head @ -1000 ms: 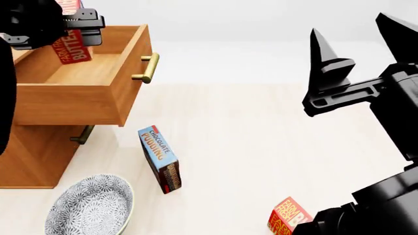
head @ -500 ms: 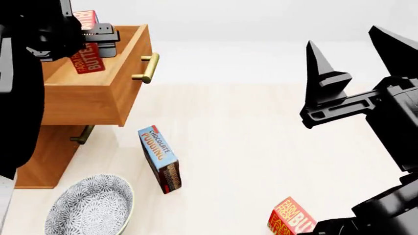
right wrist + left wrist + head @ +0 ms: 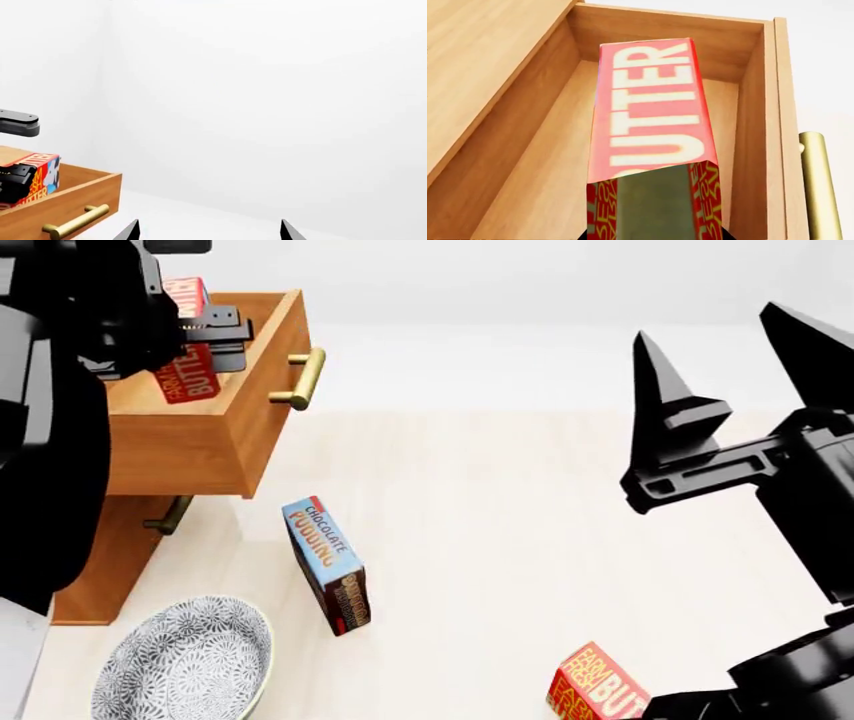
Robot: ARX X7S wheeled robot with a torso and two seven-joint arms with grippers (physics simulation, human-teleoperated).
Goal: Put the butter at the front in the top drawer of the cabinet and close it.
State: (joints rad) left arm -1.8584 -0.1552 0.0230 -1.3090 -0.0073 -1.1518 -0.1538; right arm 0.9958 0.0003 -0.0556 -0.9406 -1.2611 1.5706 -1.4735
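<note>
Butter [image 3: 190, 368] sits a little further right and lower over the drawer [image 3: 200, 445] than a second ago, when it was nearer the left edge of the head view and more of the drawer floor showed; the black arm now covers most of that floor. The left gripper [image 3: 200, 340] is clamped on the butter, which hangs tilted over the open drawer, close behind its front panel and near the brass handle [image 3: 300, 378]. In the left wrist view the box [image 3: 650, 110] points down into the wooden cavity, with free space on both sides between it and the drawer walls; whether it touches the floor I cannot tell. The right gripper [image 3: 741, 360] has its fingers wide apart and holds nothing; it hangs well apart from the cabinet [image 3: 100, 560], almost where it was before. On the floor, the pudding box [image 3: 324, 562] stands just in front of the drawer, the bowl [image 3: 187, 660] lies near the cabinet base, and the second butter box [image 3: 597, 685] lies at the bottom edge of the view, next to the right arm. Between the drawer and the right gripper the pale floor is free. The drawer is pulled fully out over the lower handle [image 3: 170, 515].
</note>
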